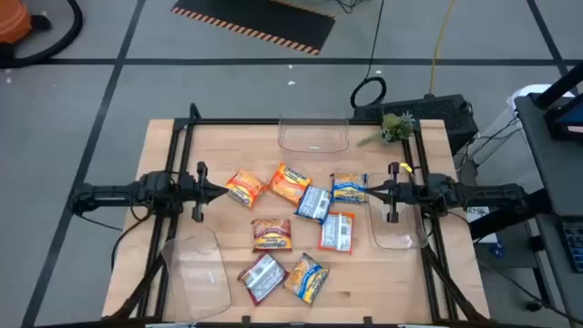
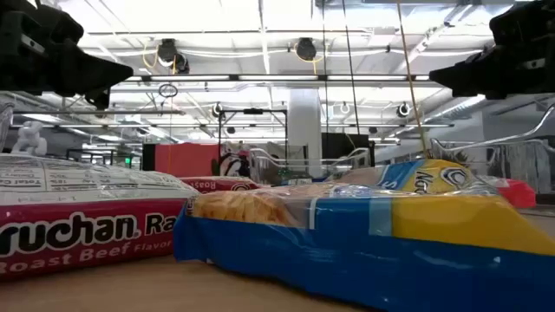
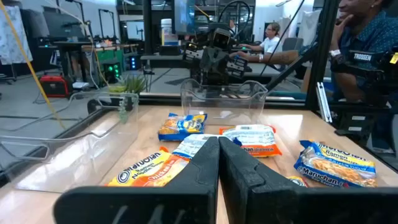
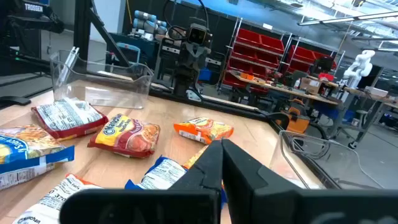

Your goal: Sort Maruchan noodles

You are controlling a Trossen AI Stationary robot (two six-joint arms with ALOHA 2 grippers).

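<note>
Several Maruchan packets lie flat in the table's middle: two orange (image 1: 246, 188) (image 1: 288, 182), a blue-and-yellow one (image 1: 349, 188), a silver-blue one (image 1: 314, 203), a red-silver one (image 1: 336, 231), a brown-orange one (image 1: 271, 234). Two lie nearer the front: red-silver (image 1: 263, 277) (image 2: 78, 217) and blue-and-yellow (image 1: 307, 277) (image 2: 364, 234). My left gripper (image 1: 221, 189) (image 3: 219, 152) is shut, held above the table just left of the orange packet. My right gripper (image 1: 368, 191) (image 4: 222, 152) is shut, just right of the blue-and-yellow packet.
Three clear plastic bins sit around the packets: one at the far edge (image 1: 314, 135), one at the near left (image 1: 196, 273), one at the right (image 1: 398, 230). A small green plant (image 1: 393, 128) stands at the far right corner. People sit in the room beyond (image 3: 367, 37).
</note>
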